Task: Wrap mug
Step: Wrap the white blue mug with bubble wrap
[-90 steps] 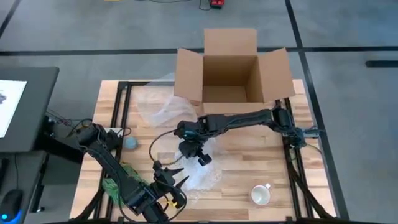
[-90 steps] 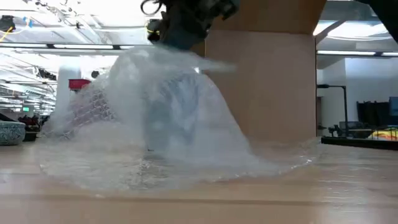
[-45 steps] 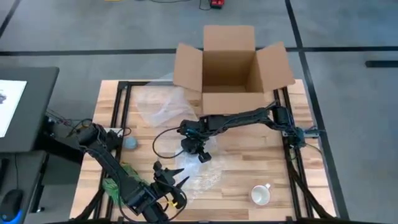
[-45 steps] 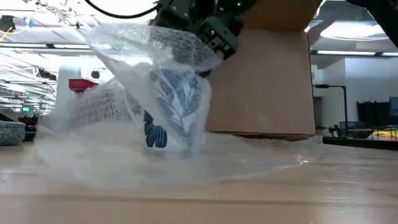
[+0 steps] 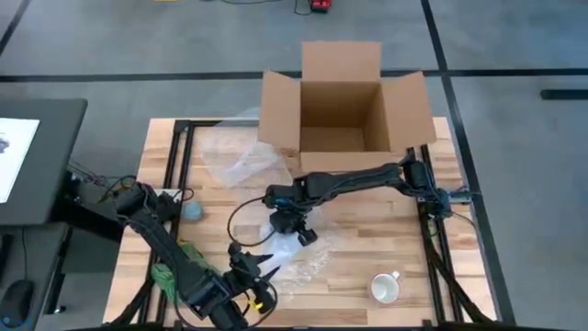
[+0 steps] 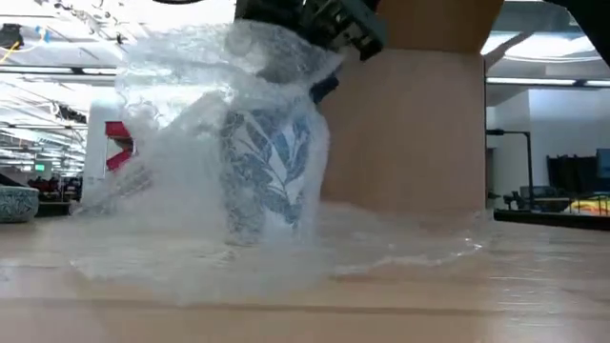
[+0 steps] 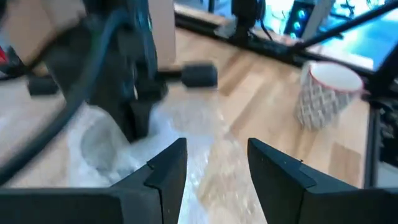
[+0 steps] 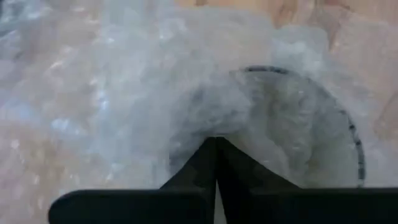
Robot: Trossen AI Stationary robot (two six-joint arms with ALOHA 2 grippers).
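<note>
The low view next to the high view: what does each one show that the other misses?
Only the low view shows the leaf-patterned mug standing upright on the table inside the bubble wrap, plus the room behind. Only the high view shows the open cardboard box from above, the second mug near the table's front right, and the left tool waiting open near the front edge. Both show the right tool over the wrapped mug, shut on the bubble wrap, and the wooden table.
</note>
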